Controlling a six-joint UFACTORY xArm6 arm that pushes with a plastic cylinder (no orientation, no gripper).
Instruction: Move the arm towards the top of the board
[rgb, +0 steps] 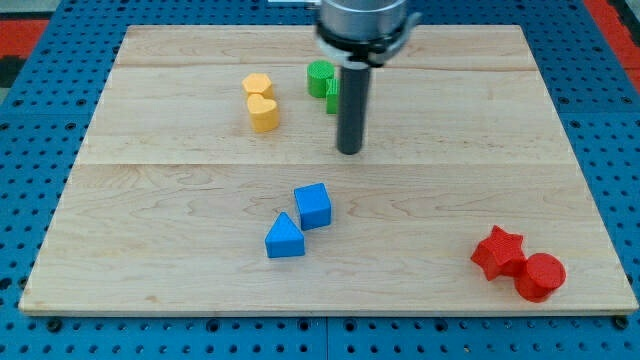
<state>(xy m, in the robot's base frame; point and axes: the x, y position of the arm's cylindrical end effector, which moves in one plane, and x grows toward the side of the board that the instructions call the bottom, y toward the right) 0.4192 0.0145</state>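
Note:
My tip (349, 151) rests on the wooden board (150, 200) a little above its middle, at the end of the dark rod. Two green blocks sit just up-left of the rod: a green round one (319, 77) and a second green block (332, 95) partly hidden behind the rod. Two yellow blocks, a hexagon-like one (257, 86) and a heart-like one (264, 113), lie to the view's left of the tip. A blue cube (313, 205) and a blue triangular block (284, 238) lie below the tip.
A red star (497, 252) and a red cylinder (540, 276) touch each other at the board's lower right. A blue perforated surface (40, 120) surrounds the board.

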